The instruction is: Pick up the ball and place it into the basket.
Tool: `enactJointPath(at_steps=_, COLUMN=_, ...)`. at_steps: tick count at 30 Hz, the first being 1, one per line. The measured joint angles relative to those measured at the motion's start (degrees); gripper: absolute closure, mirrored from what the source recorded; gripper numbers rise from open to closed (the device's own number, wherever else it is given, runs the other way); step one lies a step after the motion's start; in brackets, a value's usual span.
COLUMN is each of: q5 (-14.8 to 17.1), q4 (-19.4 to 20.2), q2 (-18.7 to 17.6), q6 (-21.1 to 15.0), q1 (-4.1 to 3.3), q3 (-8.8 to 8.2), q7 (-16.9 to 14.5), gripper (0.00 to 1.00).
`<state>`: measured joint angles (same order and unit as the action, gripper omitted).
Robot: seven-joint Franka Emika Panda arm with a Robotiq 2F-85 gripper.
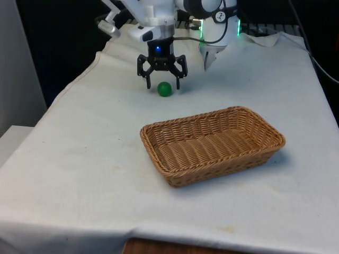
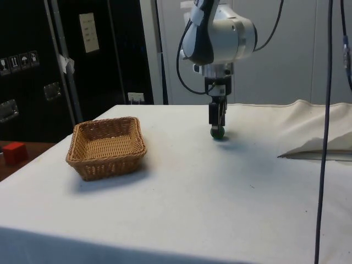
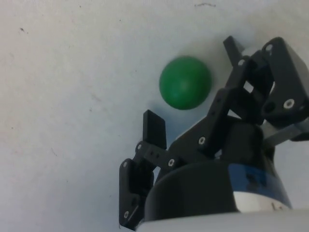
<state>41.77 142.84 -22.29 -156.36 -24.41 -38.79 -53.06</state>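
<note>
Side view: end effector point(image 2: 218, 125) seen edge-on, one finger in front of the other, so finger spacing unreadable from here; it also covers the upper part of the ball point(image 2: 218, 132), leaving only the lower curve visible. Arm's upper links are cut off at the frame edge in both fixed views.

End effector point(image 1: 162, 79) state: fingers spread wide, holding nothing. Front view shows both fingertips low, close above the white cloth, one on each side of the green ball point(image 1: 164, 89). Wrist view: ball point(image 3: 185, 82) lies in the gap between the fingers point(image 3: 154, 126), apart from both; end effector point(image 3: 195, 84) midpoint falls close to the ball. Whether the tips touch the cloth cannot be told.

Ball: sits on the surface point(image 1: 79, 159) toward the far end, near the robot's base. Round, so no long axis and no facing direction to record.

Basket point(image 1: 212, 144): rectangular wicker, open side up, nothing inside, near the surface's middle, well apart from the ball. In the front view its long axis runs slantwise, higher toward the front view's right. In the side view the basket point(image 2: 107, 146) stands well apart from the end effector, with bare cloth between them.

Surroundings: cloth is bunched and folded at the far end point(image 1: 265, 39). A small red block point(image 2: 15, 152) sits off the surface beside the dark cabinets point(image 2: 33, 71). A dark cable point(image 2: 324, 132) hangs down in the side view's foreground.
</note>
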Motion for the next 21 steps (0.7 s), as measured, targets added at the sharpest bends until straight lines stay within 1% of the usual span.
enactJointPath(at_steps=9, q5=0.06, q4=-0.17, q2=-0.11, q6=0.0, q1=0.0, q3=-0.06, q7=0.0, gripper=0.0)
enactJointPath(at_steps=10, q5=0.06, q4=-0.17, q2=-0.11, q6=0.0, q1=0.0, q3=-0.06, q7=0.0, gripper=0.02)
enactJointPath(at_steps=11, q5=0.06, q4=-0.23, q2=-0.11, q6=0.0, q1=0.0, q3=-0.06, q7=0.0, gripper=0.08)
enactJointPath(at_steps=13, q5=0.06, q4=-0.23, q2=-0.11, q6=0.0, q1=0.0, q3=-0.06, q7=0.0, gripper=0.27)
enactJointPath(at_steps=14, q5=0.06, q4=-0.23, q2=-0.11, q6=0.0, q1=0.0, q3=-0.06, q7=0.0, gripper=0.27)
enactJointPath(at_steps=16, q5=0.06, q4=-0.23, q2=-0.11, q6=0.0, q1=0.0, q3=-0.06, q7=0.0, gripper=0.48)
enactJointPath(at_steps=17, q5=0.06, q4=-0.23, q2=-0.11, q6=0.0, q1=0.0, q3=-0.11, q7=0.0, gripper=0.67)
enactJointPath(at_steps=20, q5=0.06, q4=-0.23, q2=-0.11, q6=0.0, q1=0.0, q3=-0.11, q7=0.0, gripper=0.95)
enactJointPath(at_steps=21, q5=0.06, q4=-0.23, q2=-0.11, q6=0.0, q1=0.0, q3=-0.11, q7=0.0, gripper=0.98)
